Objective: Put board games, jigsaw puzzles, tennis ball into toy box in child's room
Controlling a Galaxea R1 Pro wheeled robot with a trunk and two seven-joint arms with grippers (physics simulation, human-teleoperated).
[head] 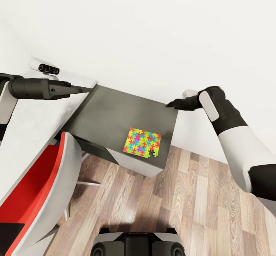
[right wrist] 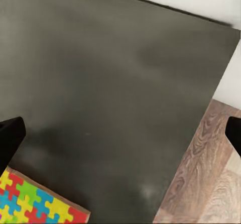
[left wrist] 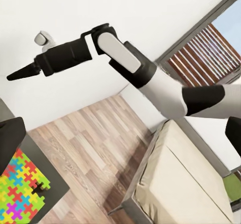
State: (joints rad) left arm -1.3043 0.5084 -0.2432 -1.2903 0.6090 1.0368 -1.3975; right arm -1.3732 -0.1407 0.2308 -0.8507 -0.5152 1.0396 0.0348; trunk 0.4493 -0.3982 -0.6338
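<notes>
- Head view: a jigsaw puzzle (head: 142, 142) lies flat on the dark grey top of a low cabinet (head: 115, 114), close to the cabinet's front edge and right-hand corner, with one dark notch at its own near right corner. The rest of the cabinet top is bare up to the white wall (head: 153, 30). A pale table (head: 30, 133) butts against the cabinet's left side, and a red chair (head: 34, 194) stands in front of it. Wood floor (head: 184, 206) lies open ahead of the cabinet and to its right.
- The left gripper (head: 86, 89) reaches in level from the left over the seam between table and cabinet, its fingers wide apart. The right gripper (head: 171, 104) hangs at the cabinet's back right corner, forearm bent in from the right; whether its fingers are apart I cannot tell here.
- Left wrist view: the right arm (left wrist: 125, 58) stretches across the wall, its gripper (left wrist: 17, 75) tapering to a narrow tip. The puzzle (left wrist: 20, 194) sits at the cabinet edge, with floor and a cream bed (left wrist: 186, 179) beyond.
- Right wrist view: two dark fingertips (right wrist: 10, 136) stand wide apart over the bare cabinet top; a corner of the puzzle (right wrist: 35, 201) shows near one of them, and the cabinet's side edge drops to the floor.
</notes>
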